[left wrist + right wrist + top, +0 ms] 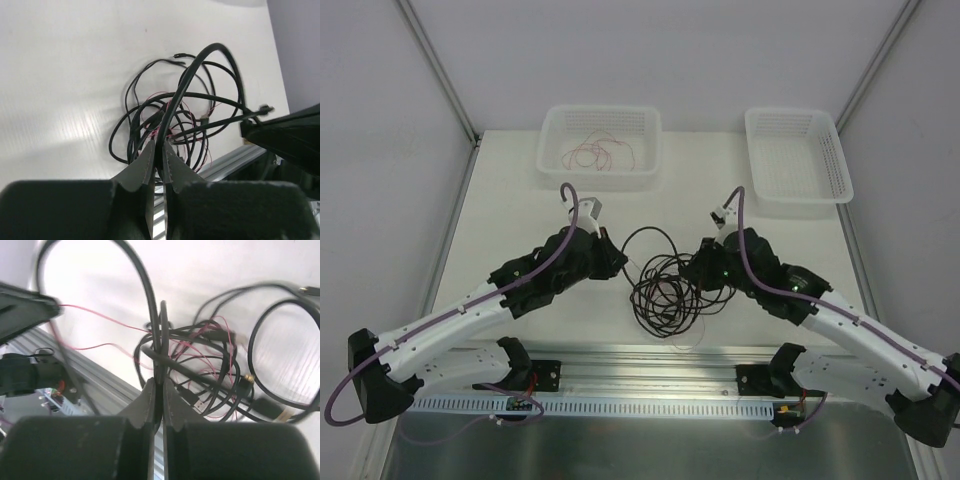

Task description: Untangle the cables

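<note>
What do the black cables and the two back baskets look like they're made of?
The black cables: probably rubbery plastic sheathing, smooth, slightly glossy, with highlights along the curves. Left basket and right basket: likely moulded white plastic, semi-translucent, with lattice walls.

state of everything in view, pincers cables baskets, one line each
left pincer, shut on a loop of the black cables
right pincer, also shut on a loop of them
black cables, tangled in one heap on the table between the arms
red-pink wires, threaded through that heap
left basket, upright, holding a loose red-pink wire
right basket, upright, empty
</note>
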Controlling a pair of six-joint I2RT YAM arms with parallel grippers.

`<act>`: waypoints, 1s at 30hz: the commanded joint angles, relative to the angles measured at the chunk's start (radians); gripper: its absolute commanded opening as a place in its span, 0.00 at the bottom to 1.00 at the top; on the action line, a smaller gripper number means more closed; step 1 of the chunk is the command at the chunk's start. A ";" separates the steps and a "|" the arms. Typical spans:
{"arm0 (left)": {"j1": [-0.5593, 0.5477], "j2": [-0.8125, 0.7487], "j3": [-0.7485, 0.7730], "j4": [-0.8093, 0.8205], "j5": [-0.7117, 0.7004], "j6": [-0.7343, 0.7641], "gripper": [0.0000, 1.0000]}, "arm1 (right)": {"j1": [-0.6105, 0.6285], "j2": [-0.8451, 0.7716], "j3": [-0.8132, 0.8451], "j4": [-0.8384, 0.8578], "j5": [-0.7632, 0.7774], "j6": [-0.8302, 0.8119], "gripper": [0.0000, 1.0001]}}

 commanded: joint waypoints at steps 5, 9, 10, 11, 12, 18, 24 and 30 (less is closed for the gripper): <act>0.010 0.056 0.093 0.038 0.035 0.079 0.49 | 0.004 0.001 0.562 -0.321 -0.005 -0.233 0.01; 0.010 0.000 0.039 0.044 0.064 0.070 0.89 | 0.002 -0.007 0.619 -0.310 0.058 -0.279 0.01; 0.010 -0.034 0.025 0.047 0.090 0.068 0.93 | 0.002 0.013 0.625 -0.341 0.055 -0.286 0.01; 0.010 -0.053 -0.005 0.053 0.106 0.070 0.95 | 0.004 0.028 0.641 -0.371 0.043 -0.286 0.01; 0.010 -0.071 -0.021 0.058 0.124 0.070 0.96 | 0.004 0.042 0.639 -0.401 0.032 -0.280 0.01; 0.009 -0.289 -0.192 0.145 0.301 0.085 0.99 | 0.004 0.041 0.365 -0.404 0.121 -0.219 0.01; 0.009 -0.424 -0.304 0.153 0.347 0.078 0.99 | -0.004 0.031 0.091 -0.320 0.182 -0.151 0.10; 0.009 -0.389 -0.370 0.150 0.283 0.007 0.99 | 0.025 0.033 0.120 -0.444 0.315 -0.128 0.64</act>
